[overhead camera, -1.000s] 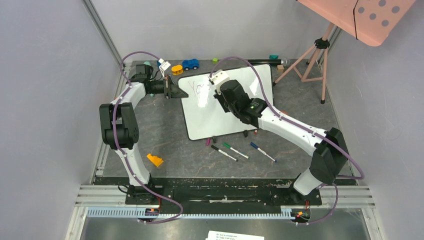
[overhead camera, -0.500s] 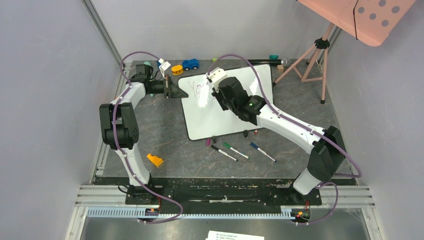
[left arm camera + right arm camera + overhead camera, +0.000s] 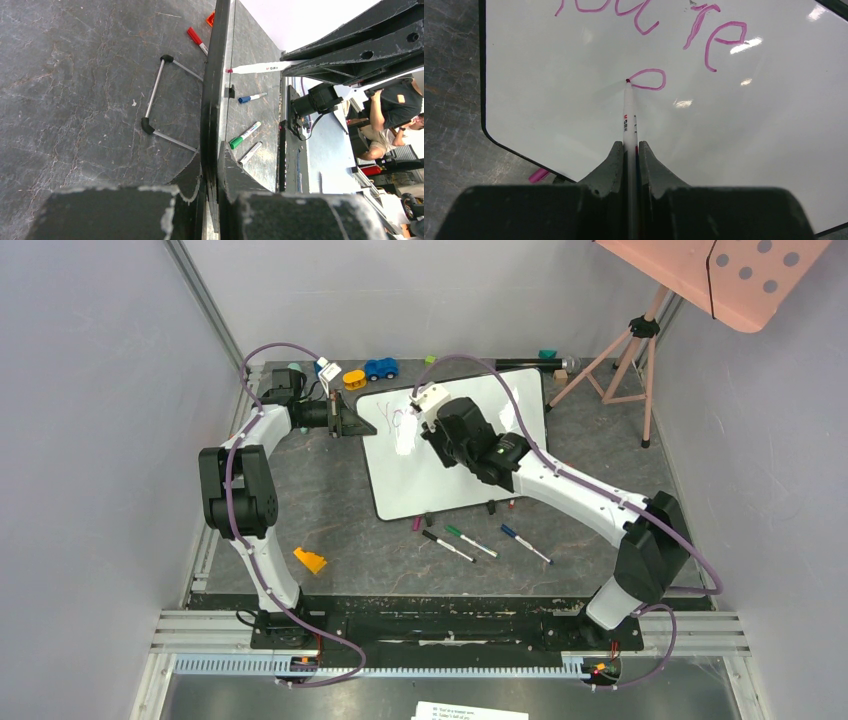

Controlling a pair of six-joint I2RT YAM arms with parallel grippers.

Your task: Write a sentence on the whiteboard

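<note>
The whiteboard (image 3: 440, 465) stands tilted at the table's middle back, seen edge-on in the left wrist view (image 3: 212, 90). My left gripper (image 3: 345, 420) is shut on the board's left edge. My right gripper (image 3: 432, 422) is shut on a white marker (image 3: 627, 115) whose pink tip touches the board (image 3: 749, 140). The sentence (image 3: 704, 35) reads "You're" in pink, with a small loop (image 3: 647, 80) drawn on the line below, at the marker tip. In the top view only "Yo" (image 3: 397, 418) shows beside my right wrist.
Loose markers (image 3: 470, 540) and a pink cap (image 3: 416, 524) lie in front of the board. An orange block (image 3: 309, 560) sits front left. Toys (image 3: 380, 368) lie behind the board. A tripod (image 3: 625, 355) stands back right. The board's wire stand (image 3: 162, 100) rests behind it.
My right gripper has moved a little down and left across the board with the marker. The left arm has not moved.
</note>
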